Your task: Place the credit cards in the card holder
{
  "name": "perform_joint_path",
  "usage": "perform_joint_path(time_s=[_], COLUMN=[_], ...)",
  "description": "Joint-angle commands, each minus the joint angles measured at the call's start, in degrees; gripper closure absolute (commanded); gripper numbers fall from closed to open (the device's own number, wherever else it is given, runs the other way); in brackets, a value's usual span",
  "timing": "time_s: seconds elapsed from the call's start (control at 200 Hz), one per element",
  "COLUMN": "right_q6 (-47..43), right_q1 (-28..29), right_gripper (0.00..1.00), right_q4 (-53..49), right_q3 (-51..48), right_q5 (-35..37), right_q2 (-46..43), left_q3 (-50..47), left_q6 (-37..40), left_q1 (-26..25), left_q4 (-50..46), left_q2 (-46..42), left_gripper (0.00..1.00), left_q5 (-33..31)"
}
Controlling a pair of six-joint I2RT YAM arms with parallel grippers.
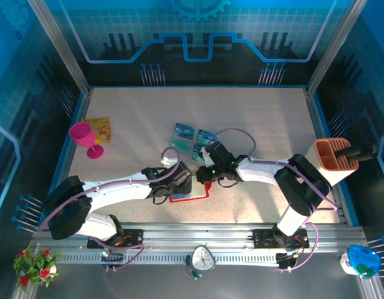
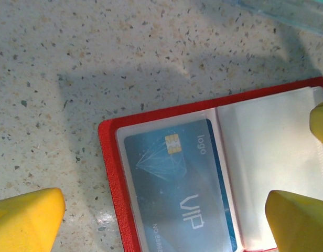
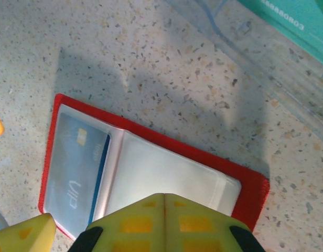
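Left wrist view shows the left pincer (image 2: 161, 226) wide open, holding nothing. One yellow finger (image 2: 25, 220) hangs over the bare table (image 2: 98, 63) just left of the card holder (image 2: 106, 157), and the other is over the holder's right side. The card holder is red and lies open and flat. A blue card (image 2: 172, 189) with "VIP" on it sits inside its left clear pocket. In the right wrist view the right pincer (image 3: 164, 220) is shut tight with nothing between its fingers. Its tip is over the near edge of the holder's right clear pocket (image 3: 167, 178), and I cannot tell if it touches. In the top view both pincers meet over the card holder (image 1: 191, 198), near the front middle of the table. Two teal-green cards (image 1: 182, 138) lie side by side just behind the right pincer (image 1: 206, 176). Far to the left stand a pink cup (image 1: 83, 137) and a yellow packet (image 1: 97, 129). An orange-brown organizer (image 1: 334, 154) stands at the right edge.
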Motion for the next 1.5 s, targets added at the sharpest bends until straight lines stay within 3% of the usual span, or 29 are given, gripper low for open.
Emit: perform_joint_path(time_s=[0.0, 0.86, 1.046, 1.156, 1.491], right_q6=[-2.2, 4.0, 4.5, 4.9, 5.6], right_q1=[-0.8, -0.1, -0.5, -1.2, -1.9], right_gripper=[1.00, 1.00, 1.00, 1.00, 0.76], right_q4=[-1.4, 6.5, 6.2, 5.8, 5.7], right_q3=[-0.8, -3.5, -3.6, -3.9, -4.5], right_q5=[1.1, -4.6, -4.6, -4.4, -3.2], right_q2=[1.3, 4.9, 2.4, 0.0, -0.8], left_q3=[0.9, 0.1, -1.0, -1.8, -3.0], left_q6=[-0.9, -0.5, -0.6, -0.8, -1.3], left_q1=[-0.5, -1.4, -1.5, -1.4, -1.5], left_q4=[1.5, 5.7, 5.6, 6.3, 6.9], left_q2=[1.3, 8.0, 8.5, 8.2, 6.7], left_gripper=[0.01, 0.01, 0.14, 0.16, 0.15], left_q5=[0.5, 1.1, 0.6, 0.7, 0.3])
